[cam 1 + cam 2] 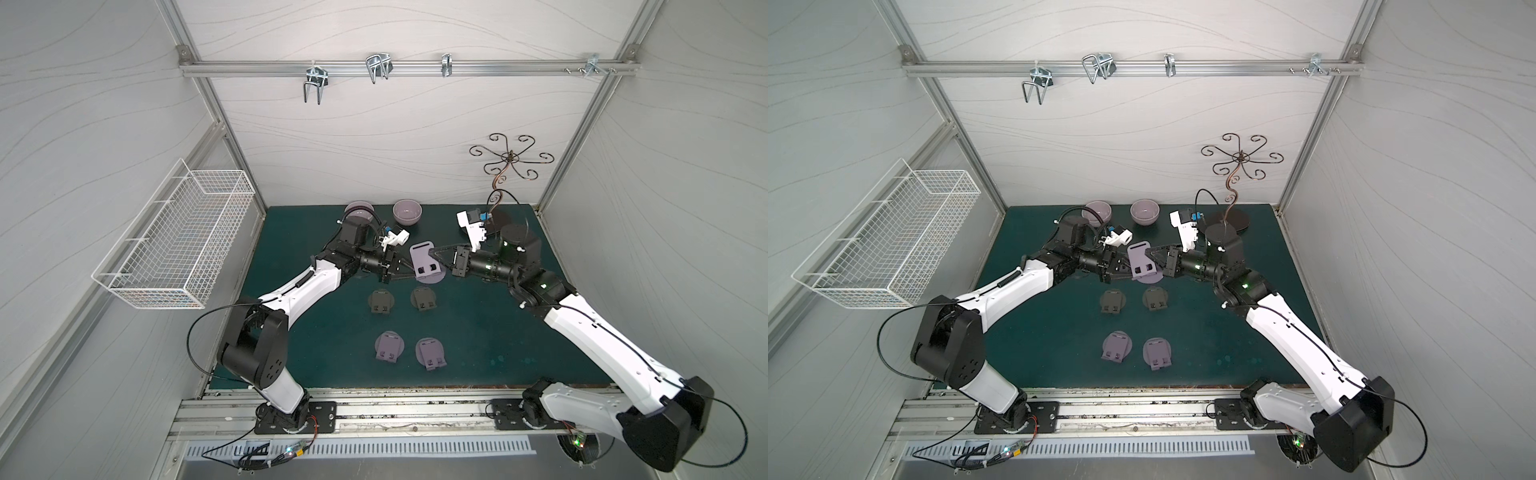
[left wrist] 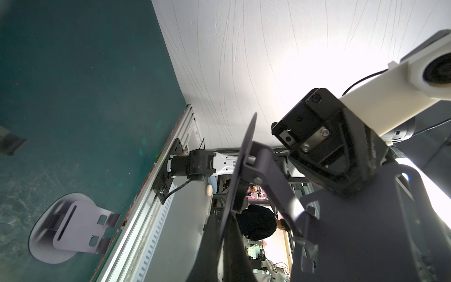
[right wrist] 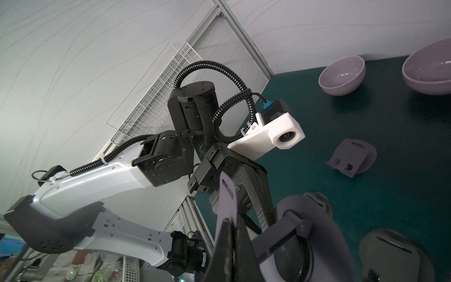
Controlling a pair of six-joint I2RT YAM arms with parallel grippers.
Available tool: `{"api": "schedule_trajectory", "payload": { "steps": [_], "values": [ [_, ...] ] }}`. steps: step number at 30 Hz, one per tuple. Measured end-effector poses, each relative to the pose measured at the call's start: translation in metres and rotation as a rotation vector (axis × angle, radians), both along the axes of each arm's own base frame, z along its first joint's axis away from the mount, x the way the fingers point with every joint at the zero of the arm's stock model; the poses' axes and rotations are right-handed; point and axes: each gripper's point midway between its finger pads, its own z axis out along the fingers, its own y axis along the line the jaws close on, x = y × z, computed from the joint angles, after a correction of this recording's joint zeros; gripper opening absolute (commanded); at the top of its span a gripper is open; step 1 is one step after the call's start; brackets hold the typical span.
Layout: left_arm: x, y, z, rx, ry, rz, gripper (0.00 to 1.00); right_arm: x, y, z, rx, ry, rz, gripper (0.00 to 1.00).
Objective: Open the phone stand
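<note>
In both top views, stand (image 1: 424, 266) (image 1: 1141, 266) up off the bench (image 1: 519, 332), centre, toward the far side, caught from both sides. Left gripper (image 1: 411, 274) (image 1: 1128, 272) clenched on the round base (image 1: 434, 277) from the left; right gripper (image 1: 433, 251) (image 1: 1149, 252) clenched on the far right edge of the plate (image 1: 419, 259). Nearer, flat on the bench and apart: two dark stands (image 1: 380, 302), then two lilac stands (image 1: 390, 347). Two bowls (image 1: 407, 212) by the far edge.

From the left wrist: base (image 2: 244, 166) edge-on, pinched between the left gripper's fingers (image 2: 210, 249); right gripper (image 2: 351, 185) clamped onto the plate (image 2: 353, 232); hinge arm (image 2: 275, 180) angled between base and plate.

From the right wrist: plate (image 3: 228, 195) nipped by its edge in the right gripper (image 3: 231, 227); left gripper (image 3: 267, 210) tight on the base (image 3: 317, 232).
</note>
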Motion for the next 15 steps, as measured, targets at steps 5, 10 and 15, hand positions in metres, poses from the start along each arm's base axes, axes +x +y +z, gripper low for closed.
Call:
{"api": "schedule_trajectory", "payload": {
  "steps": [5, 10, 15],
  "values": [
    [0.007, -0.003, 0.003, 0.020, -0.027, 0.021, 0.00, 0.018, -0.010, 0.003, 0.051, 0.035, -0.006, 0.00],
    [0.016, -0.003, -0.002, 0.043, -0.054, 0.061, 0.00, 0.036, -0.010, 0.002, 0.136, 0.136, 0.022, 0.00],
    [0.018, -0.004, -0.010, 0.047, -0.061, 0.058, 0.00, 0.042, -0.010, -0.001, 0.161, 0.191, 0.015, 0.00]
  ]
}}
